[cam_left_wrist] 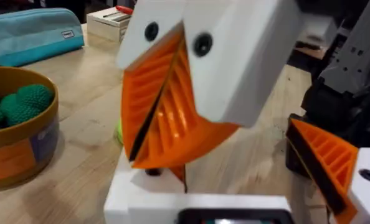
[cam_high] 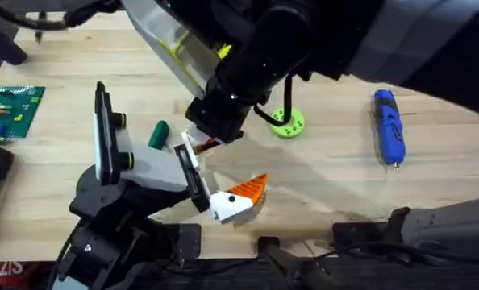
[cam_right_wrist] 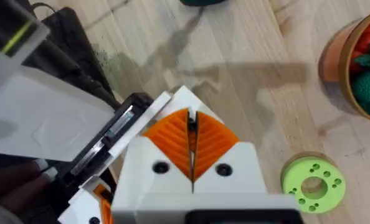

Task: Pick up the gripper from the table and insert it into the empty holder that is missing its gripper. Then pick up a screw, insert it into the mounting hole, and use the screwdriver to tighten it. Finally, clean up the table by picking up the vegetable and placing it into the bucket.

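Note:
The holder (cam_high: 147, 165) is the left arm's own white hand mount at the lower left, with black rail plates and yellow-green knobs. One white-and-orange fingertip (cam_high: 241, 196) sits mounted far out on its rail, also seen in the left wrist view (cam_left_wrist: 331, 165). My right gripper (cam_high: 203, 143) reaches down from above, shut on the gripper (cam_high: 193, 151). It holds this small white block (cam_right_wrist: 185, 102) against the black rail. Its orange pads (cam_left_wrist: 166, 118) are pressed together. The dark green vegetable (cam_high: 158, 134) lies just left of it. Far to the right rests the blue screwdriver (cam_high: 389, 126).
A lime-green disc with holes (cam_high: 286, 122) lies right of the right gripper. The round bucket (cam_left_wrist: 17, 140), with green toy pieces inside, stands beyond it (cam_right_wrist: 334, 56). A green brick board (cam_high: 10, 109) sits at the left edge. A blue pouch (cam_left_wrist: 32, 34) lies behind the bucket.

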